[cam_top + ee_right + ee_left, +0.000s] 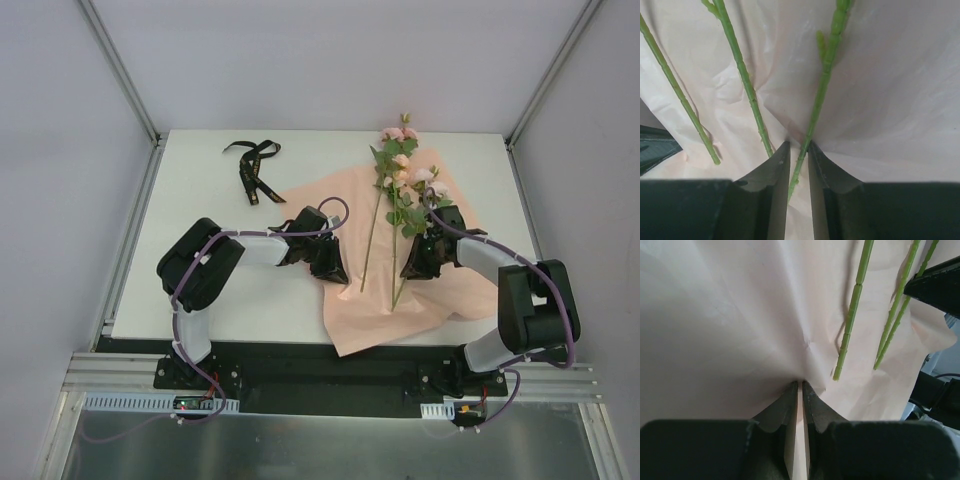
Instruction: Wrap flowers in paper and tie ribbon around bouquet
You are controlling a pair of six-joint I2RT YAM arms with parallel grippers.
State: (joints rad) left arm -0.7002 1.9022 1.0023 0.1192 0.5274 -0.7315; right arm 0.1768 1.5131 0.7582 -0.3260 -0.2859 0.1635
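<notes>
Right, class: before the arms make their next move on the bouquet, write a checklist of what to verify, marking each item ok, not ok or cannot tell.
1. Left tool pinches a fold of the paper: ok.
2. One stem sits inside the right tool: ok.
3. That stem is gripped firmly: cannot tell, as a slight gap shows beside it.
4. The other stems lie on the paper: ok.
5. Top blossoms stick out past the paper's far edge: ok.
6. Ribbon lies untouched, left of the paper: ok.
</notes>
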